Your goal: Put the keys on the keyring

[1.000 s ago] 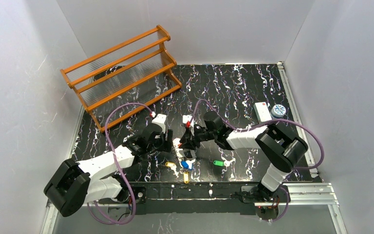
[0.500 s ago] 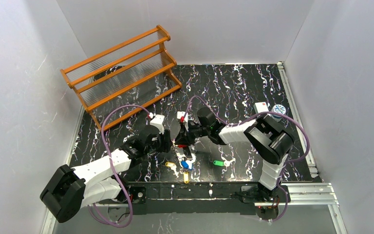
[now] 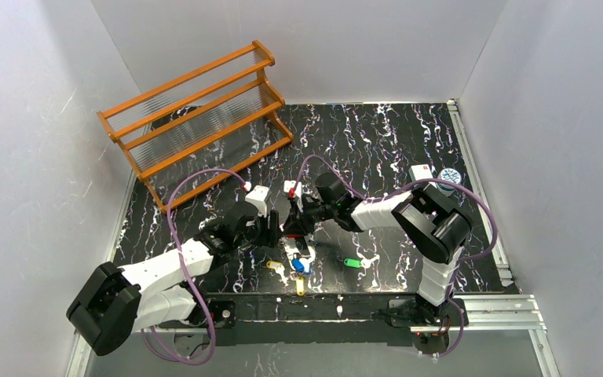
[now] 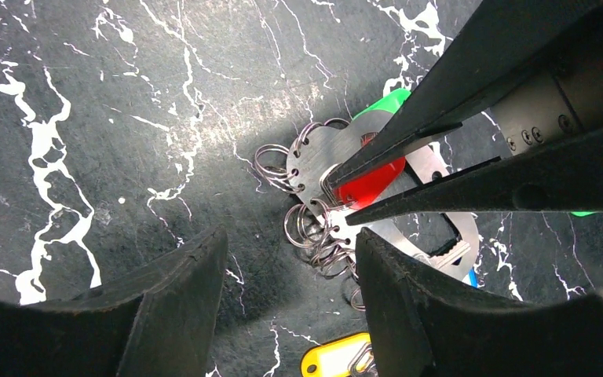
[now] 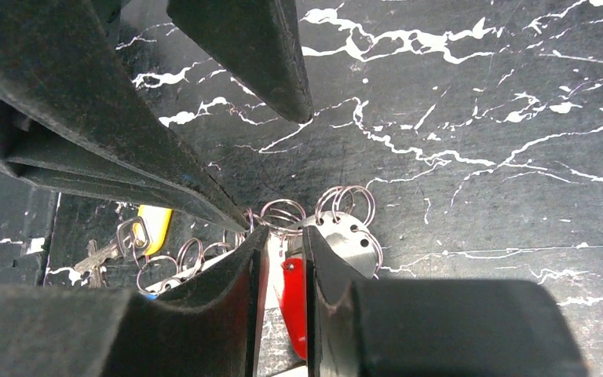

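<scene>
The keyring point(image 4: 326, 157) is a silvery oval plate with several small wire rings round its rim, lying on the black marbled table. My right gripper point(image 5: 285, 232) is shut on a red key tag point(image 5: 292, 294) right at the keyring's edge point(image 5: 349, 239). Its fingers point(image 4: 447, 102) reach in from the right in the left wrist view. My left gripper point(image 4: 290, 239) is open and empty, just short of the rings. A green tag point(image 4: 385, 102) lies by the plate. A yellow tag point(image 4: 334, 361), a blue tag point(image 3: 298, 265) and a green tag point(image 3: 352, 262) lie nearby.
An orange wooden rack point(image 3: 196, 118) stands at the back left. A white box point(image 3: 421, 179) and a round blue-topped object point(image 3: 449, 177) sit at the right edge. Another yellow tag point(image 3: 300, 287) lies near the front edge. Both grippers point(image 3: 283, 226) nearly touch.
My right gripper has moved left and a little away with the red tag, closing in on my left gripper. The left gripper has shifted slightly right.
</scene>
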`<state>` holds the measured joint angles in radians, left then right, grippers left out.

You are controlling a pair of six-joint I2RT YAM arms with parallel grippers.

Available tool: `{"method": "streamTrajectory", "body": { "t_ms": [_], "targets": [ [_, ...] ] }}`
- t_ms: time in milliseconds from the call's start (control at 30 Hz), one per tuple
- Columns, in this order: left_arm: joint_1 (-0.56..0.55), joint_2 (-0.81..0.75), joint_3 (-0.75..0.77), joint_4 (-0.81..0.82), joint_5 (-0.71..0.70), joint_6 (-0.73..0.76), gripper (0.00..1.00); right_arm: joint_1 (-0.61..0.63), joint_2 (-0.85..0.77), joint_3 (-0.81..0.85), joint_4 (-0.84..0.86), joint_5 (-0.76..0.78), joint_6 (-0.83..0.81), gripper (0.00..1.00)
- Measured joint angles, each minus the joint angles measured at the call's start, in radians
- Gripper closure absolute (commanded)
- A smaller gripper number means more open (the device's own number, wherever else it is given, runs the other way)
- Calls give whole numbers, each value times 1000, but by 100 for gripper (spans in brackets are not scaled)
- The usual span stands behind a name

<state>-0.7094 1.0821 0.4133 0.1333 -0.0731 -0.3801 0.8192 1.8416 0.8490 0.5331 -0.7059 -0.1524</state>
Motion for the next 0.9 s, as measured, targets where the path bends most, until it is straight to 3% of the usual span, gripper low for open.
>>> {"method": "streamTrajectory", "body": {
  "t_ms": [367,533,900],
  "targets": [
    [0,34,0,6,16,18,50,0,31,37,-79,26,-35,72],
    [0,69,0,28,41,31,55,0,50,61,-98,33,-38,81],
    [1,152,24,70,55,55,65,-7,67,74,-119,29,-36,81]
  ]
}}
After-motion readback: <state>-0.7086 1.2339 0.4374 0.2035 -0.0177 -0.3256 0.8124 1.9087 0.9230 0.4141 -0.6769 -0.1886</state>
